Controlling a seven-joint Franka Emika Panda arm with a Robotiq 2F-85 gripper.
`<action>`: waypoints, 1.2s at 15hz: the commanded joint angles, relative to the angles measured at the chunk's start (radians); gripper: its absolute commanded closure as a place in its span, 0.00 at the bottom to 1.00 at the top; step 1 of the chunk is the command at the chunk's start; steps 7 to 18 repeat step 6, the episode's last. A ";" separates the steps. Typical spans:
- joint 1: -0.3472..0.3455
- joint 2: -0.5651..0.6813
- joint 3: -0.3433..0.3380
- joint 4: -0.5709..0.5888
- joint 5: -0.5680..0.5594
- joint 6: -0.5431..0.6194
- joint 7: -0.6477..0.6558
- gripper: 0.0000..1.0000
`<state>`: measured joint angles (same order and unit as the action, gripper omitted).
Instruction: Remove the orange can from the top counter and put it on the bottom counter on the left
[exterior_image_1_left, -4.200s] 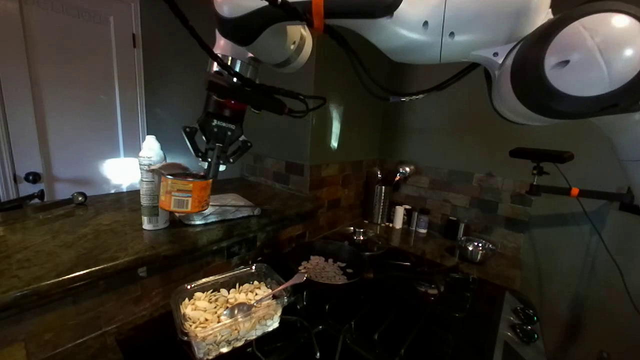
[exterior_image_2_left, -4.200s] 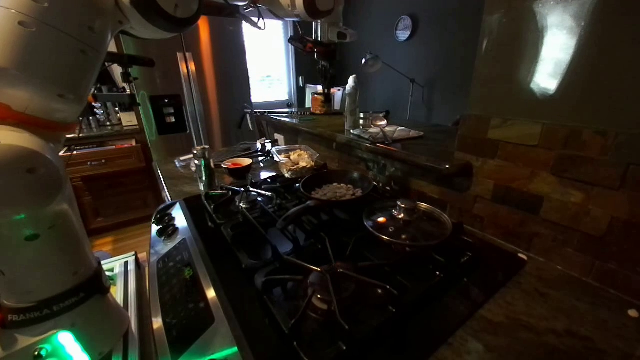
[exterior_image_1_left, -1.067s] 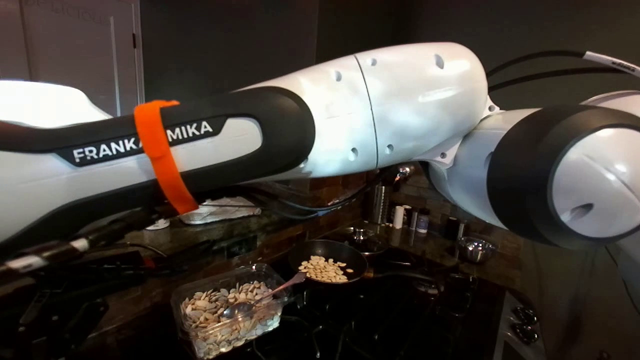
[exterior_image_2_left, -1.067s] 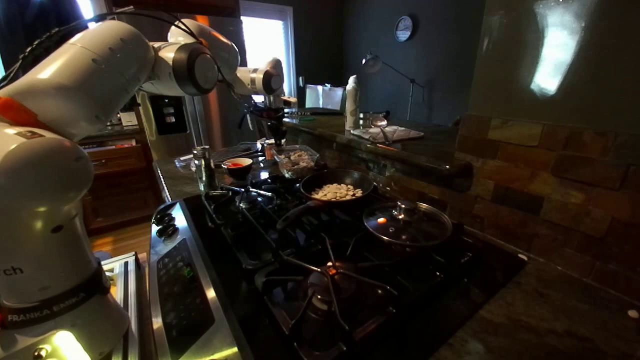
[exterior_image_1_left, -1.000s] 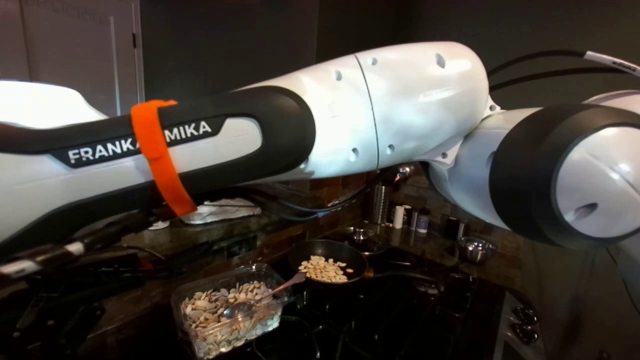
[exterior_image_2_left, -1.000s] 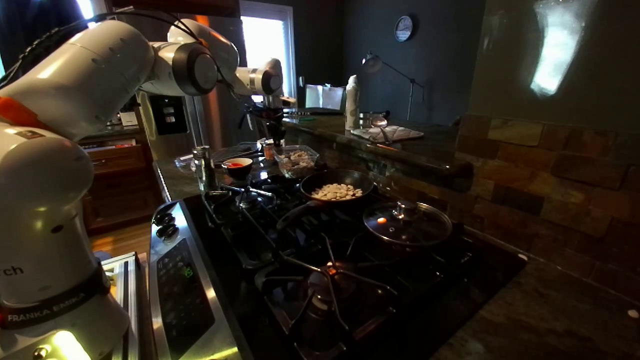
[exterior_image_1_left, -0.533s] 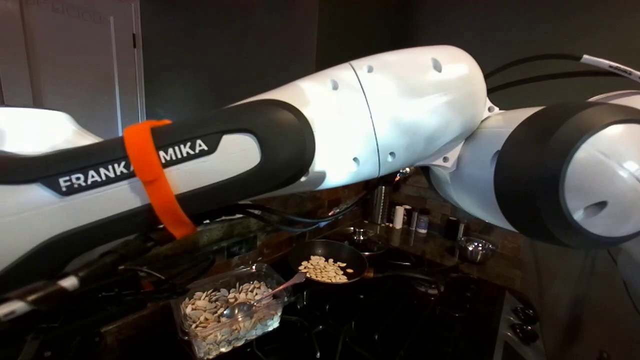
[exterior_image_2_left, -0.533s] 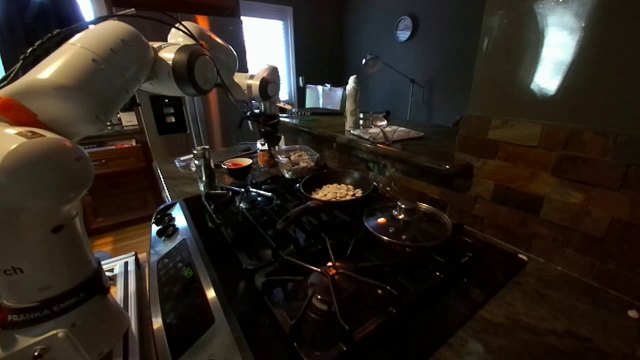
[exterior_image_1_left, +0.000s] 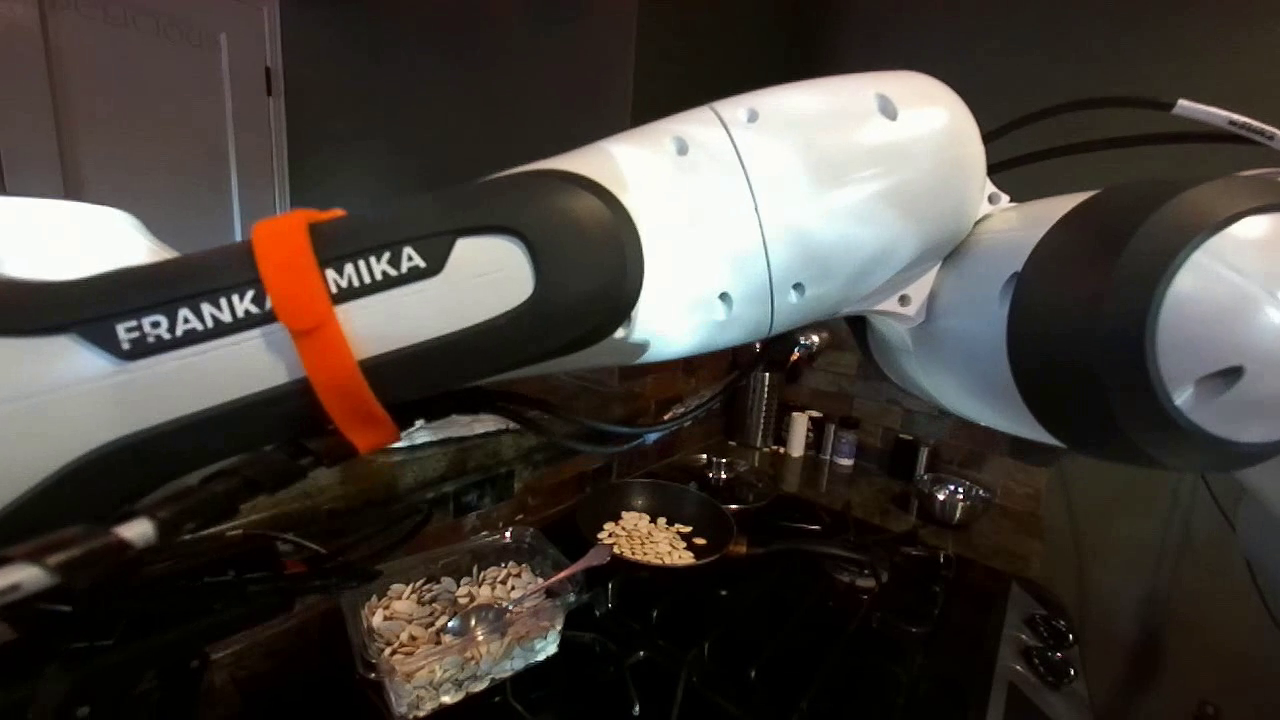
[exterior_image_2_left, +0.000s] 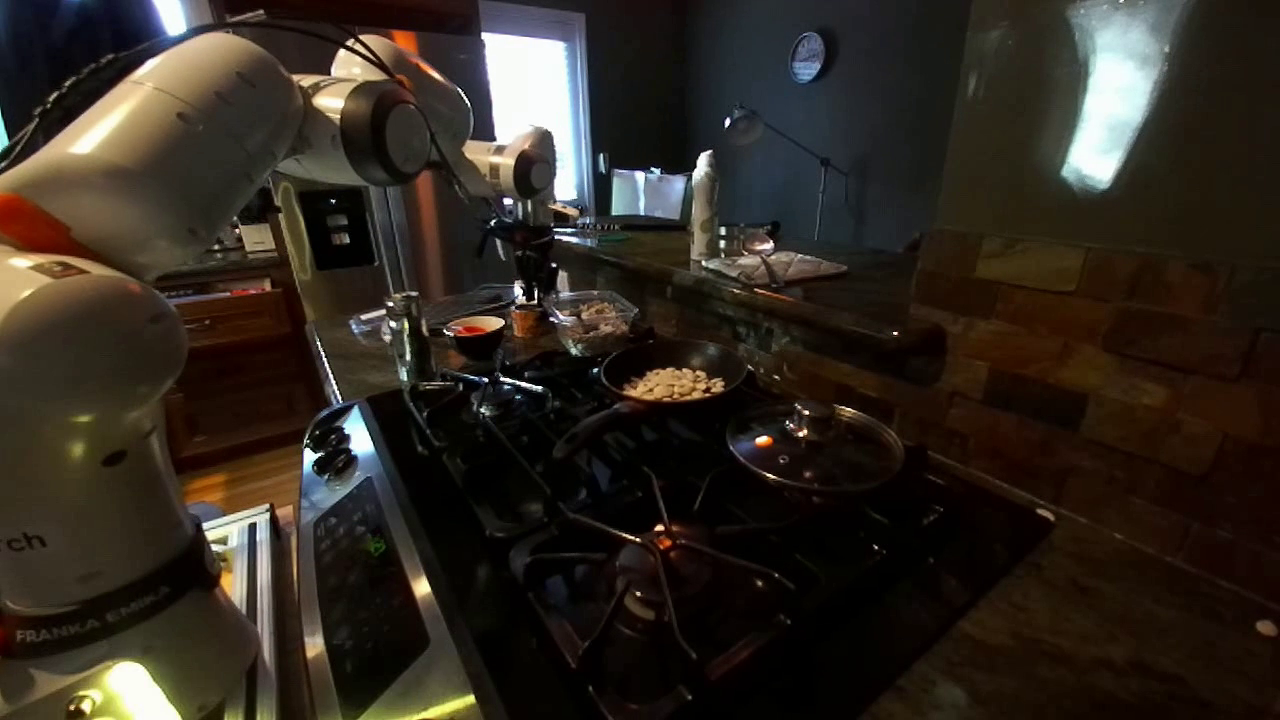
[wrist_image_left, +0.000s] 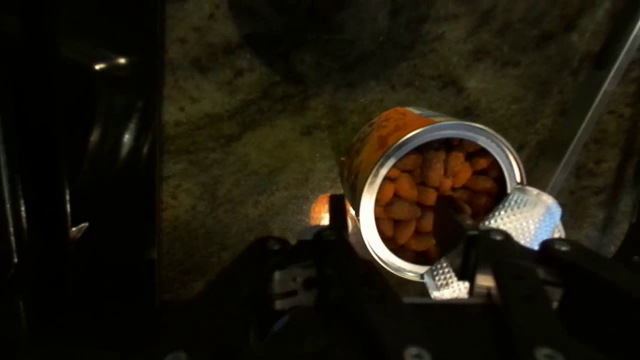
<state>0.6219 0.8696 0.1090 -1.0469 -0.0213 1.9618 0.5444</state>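
Note:
The orange can stands on the bottom counter, between a small bowl and a clear seed container. In the wrist view the can shows a bright rim, brown nuts inside and a peeled foil lid. My gripper is open: one finger is outside the can at its left, the other over the nuts inside the rim, with a wide gap between them. In an exterior view the gripper is just above the can. The top counter is the raised ledge behind. The arm hides the can in an exterior view.
A clear container of seeds with a spoon sits close beside the can. A small bowl and a tall grinder stand on the other side. A pan is on the stove. A white bottle stands on the ledge.
Earlier the gripper held the can above the top counter. The can has since come down to the bottom counter, the gripper has let go, and the arm is lower than before.

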 joint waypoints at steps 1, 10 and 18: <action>0.018 -0.133 -0.004 -0.136 -0.002 -0.014 0.062 0.19; 0.029 -0.162 -0.001 -0.127 -0.003 -0.037 0.126 0.07; 0.029 -0.162 -0.001 -0.127 -0.003 -0.037 0.126 0.07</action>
